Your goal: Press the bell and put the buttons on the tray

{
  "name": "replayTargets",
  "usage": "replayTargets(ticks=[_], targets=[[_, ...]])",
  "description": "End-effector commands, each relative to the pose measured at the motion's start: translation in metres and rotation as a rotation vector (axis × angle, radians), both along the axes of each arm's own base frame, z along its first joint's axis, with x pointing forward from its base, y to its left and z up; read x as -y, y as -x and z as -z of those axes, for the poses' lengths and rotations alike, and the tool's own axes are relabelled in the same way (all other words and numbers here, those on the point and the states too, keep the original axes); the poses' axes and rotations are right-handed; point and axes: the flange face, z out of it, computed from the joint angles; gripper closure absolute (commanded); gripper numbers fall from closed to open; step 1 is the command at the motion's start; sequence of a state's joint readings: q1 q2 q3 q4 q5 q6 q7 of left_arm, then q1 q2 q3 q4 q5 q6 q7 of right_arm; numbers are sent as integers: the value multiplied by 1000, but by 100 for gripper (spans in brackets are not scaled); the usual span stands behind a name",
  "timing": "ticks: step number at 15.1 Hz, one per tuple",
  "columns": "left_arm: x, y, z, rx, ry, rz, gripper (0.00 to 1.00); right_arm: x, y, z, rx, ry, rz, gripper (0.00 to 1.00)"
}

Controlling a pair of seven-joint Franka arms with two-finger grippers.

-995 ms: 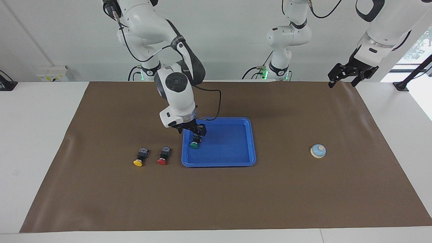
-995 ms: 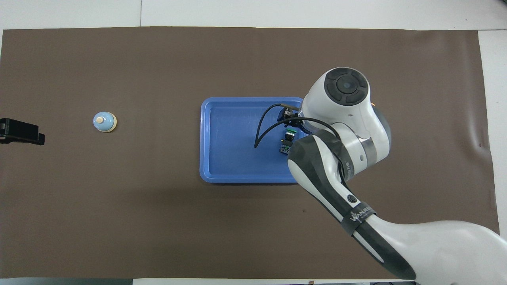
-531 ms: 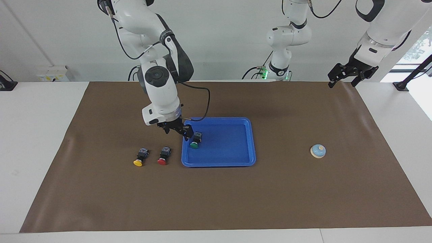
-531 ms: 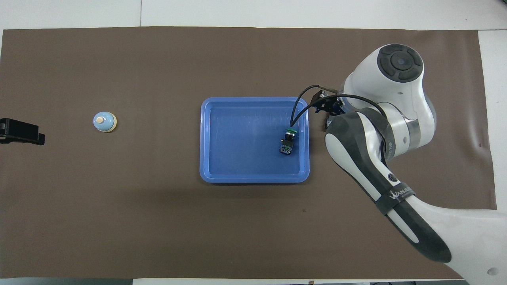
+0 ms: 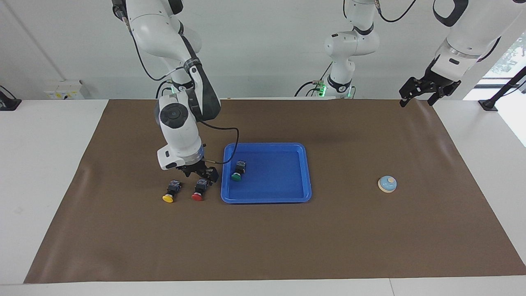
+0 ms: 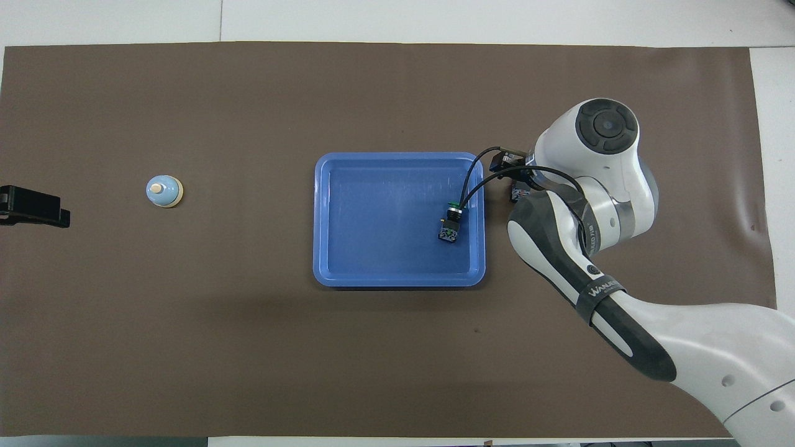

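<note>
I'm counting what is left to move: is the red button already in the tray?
No, the red button lies on the brown mat beside the tray, under the right gripper; only the green button is inside.

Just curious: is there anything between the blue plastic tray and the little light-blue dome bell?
Nothing. In both views only bare brown mat lies between the shallow blue tray and the small light-blue bell.

Right gripper (image 5: 200, 172) hangs low over red button (image 5: 198, 190), jaws spread. Yellow button (image 5: 170, 191) sits just beside it, tray (image 5: 267, 199) rim on its flank toward the left arm: tight gap. Brown mat (image 5: 263, 242) between tray and bell (image 5: 387, 183) lies open.
</note>
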State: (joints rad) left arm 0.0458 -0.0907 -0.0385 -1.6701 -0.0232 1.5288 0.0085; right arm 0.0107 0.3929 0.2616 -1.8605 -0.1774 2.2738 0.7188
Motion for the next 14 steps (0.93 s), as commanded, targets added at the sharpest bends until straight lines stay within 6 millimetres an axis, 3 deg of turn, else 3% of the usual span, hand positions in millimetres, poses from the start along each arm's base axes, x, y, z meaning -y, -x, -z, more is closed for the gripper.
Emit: replayTargets(ticks=[1, 10, 12, 14], targets=[[0, 1, -1, -8, 8, -1, 0, 3, 8, 12, 23, 33, -42, 0], [0, 1, -2, -6, 8, -1, 0, 5, 5, 24, 30, 21, -35, 8], [0, 1, -1, -8, 8, -1, 0, 7, 5, 24, 30, 21, -33, 16], [0, 1, -1, -8, 8, -1, 0, 6, 5, 25, 29, 21, -32, 32]])
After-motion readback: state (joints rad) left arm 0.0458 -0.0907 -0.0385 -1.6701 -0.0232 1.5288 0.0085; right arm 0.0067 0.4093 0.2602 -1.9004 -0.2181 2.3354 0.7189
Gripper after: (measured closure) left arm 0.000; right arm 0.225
